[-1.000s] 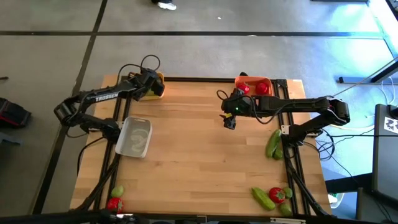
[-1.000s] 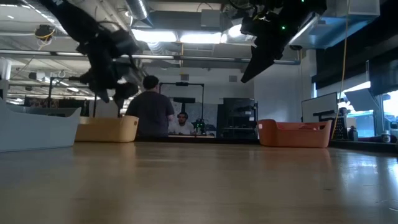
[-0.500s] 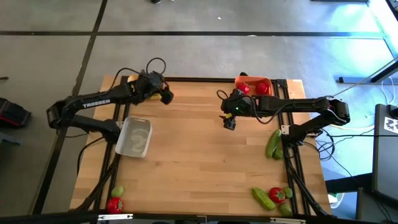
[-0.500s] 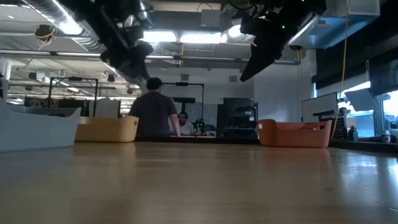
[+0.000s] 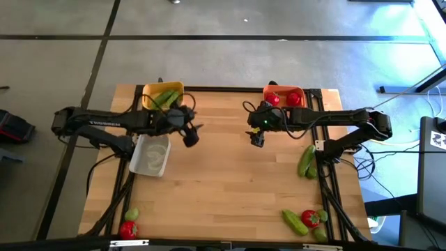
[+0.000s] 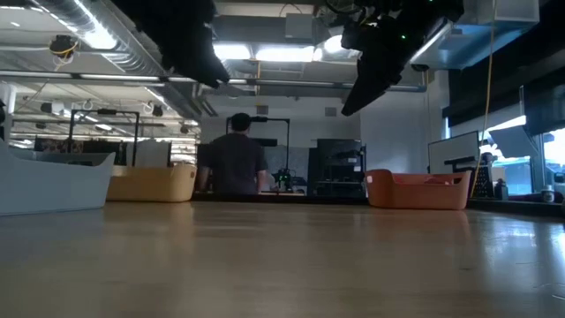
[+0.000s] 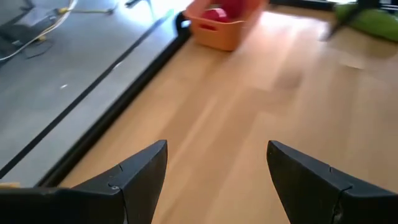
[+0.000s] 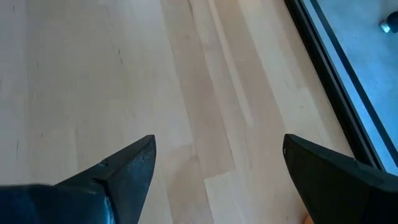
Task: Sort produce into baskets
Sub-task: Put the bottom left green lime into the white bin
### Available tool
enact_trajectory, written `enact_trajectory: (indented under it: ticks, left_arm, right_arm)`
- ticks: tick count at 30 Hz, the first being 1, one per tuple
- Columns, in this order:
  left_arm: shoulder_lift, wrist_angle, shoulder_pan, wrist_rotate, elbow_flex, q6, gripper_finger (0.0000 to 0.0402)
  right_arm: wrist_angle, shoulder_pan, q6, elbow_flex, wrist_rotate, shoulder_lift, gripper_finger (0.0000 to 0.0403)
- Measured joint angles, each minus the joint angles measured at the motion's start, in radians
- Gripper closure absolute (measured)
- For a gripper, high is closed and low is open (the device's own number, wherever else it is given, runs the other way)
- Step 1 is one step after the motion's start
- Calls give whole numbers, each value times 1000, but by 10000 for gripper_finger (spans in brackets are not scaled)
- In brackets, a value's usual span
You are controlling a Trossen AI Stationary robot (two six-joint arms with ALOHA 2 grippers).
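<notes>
In the high view, the left gripper [image 5: 191, 135], fingers apart and empty, is seen left of centre, and the right gripper [image 5: 257, 137], likewise spread, below the orange basket [image 5: 284, 90] at upper right.

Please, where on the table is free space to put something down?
The wood is bare between the whitish tray and the cucumbers, down to the near edge. It is crowded at the near corners, around each tomato.

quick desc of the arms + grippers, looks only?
Two matte black jointed arms. The left arm carries white TROSSEN lettering and loose black cables; the right arm shows a green light near its wrist. Left gripper and right gripper have dark wedge-shaped fingers.
</notes>
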Motion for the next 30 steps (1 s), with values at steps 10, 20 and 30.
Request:
enact_trajectory:
  ticks: [10, 20, 30]
  left_arm:
    - [0, 37, -127, 33, 0, -149, 130]
    - [0, 38, -267, 144, 0, -195, 130]
    - [62, 93, -399, 145, 6, -220, 130]
  right_arm:
    - [-1, 0, 0, 0, -1, 0, 64]
    - [-21, 0, 0, 0, 0, 0, 64]
    - [-21, 0, 0, 0, 0, 0, 64]
